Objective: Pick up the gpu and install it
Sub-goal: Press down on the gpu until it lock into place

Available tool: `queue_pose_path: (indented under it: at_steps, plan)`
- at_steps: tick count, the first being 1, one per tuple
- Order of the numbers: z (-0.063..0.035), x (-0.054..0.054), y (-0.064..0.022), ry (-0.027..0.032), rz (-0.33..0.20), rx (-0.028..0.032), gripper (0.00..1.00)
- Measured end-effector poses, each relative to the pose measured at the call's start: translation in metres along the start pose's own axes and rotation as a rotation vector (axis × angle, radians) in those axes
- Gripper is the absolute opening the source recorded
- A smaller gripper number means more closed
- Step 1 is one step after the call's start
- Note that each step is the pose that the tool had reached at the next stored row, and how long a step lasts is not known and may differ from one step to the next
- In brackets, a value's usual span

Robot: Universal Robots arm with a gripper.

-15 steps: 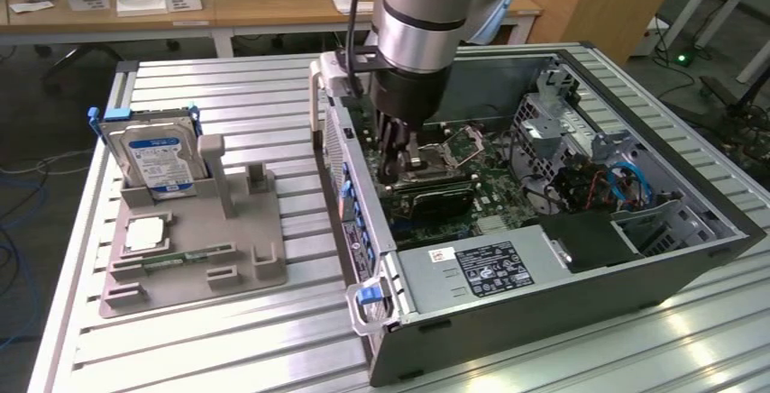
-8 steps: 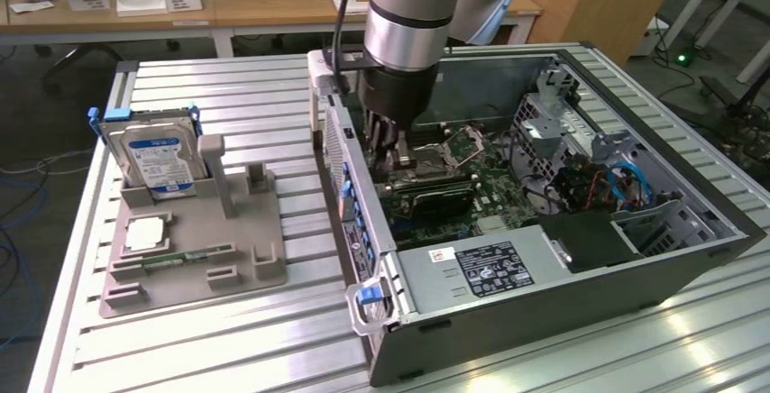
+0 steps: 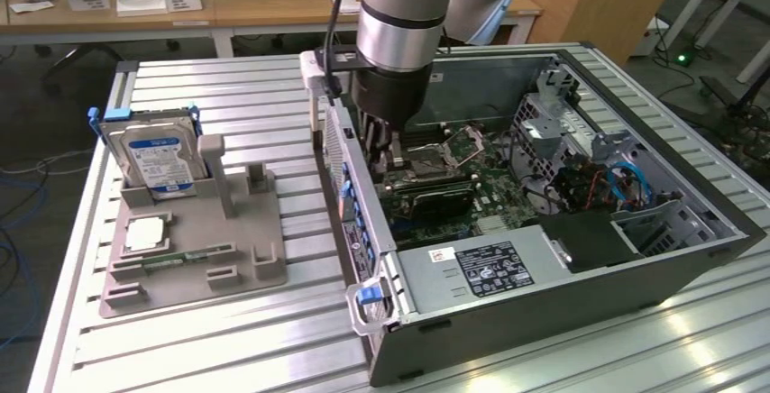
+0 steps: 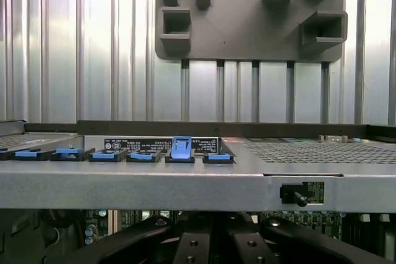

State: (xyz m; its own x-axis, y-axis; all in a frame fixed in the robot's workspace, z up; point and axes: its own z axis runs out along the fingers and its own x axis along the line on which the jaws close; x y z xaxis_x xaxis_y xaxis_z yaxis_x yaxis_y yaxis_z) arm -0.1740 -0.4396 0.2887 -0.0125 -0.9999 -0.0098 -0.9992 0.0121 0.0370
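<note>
Inside the open computer case (image 3: 673, 231), the claw (image 3: 388, 154) is lowered over the motherboard (image 3: 481, 190), with its fingers closed together. Whether anything is gripped between them cannot be told. The gpu (image 3: 435, 196) is seen as a dark flat card lying across the motherboard just below the claw, beside the processor socket (image 3: 463, 148). Blue retention clips (image 4: 180, 151) are lined along the case's rear wall, one of them raised. Outside the case, on the exterior view's left, a grey parts holder (image 3: 229, 258) is placed on the slatted tabletop (image 3: 216, 339), with a blue-labelled hard drive (image 3: 159, 163) held upright in it.
</note>
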Motion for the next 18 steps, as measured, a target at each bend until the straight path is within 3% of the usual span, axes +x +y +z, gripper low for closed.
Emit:
queue_pose_path:
  at_steps: [18]
  plan:
    - [0.0037,0.0024,-0.0053,0.0019,0.000,0.0000,0.11]
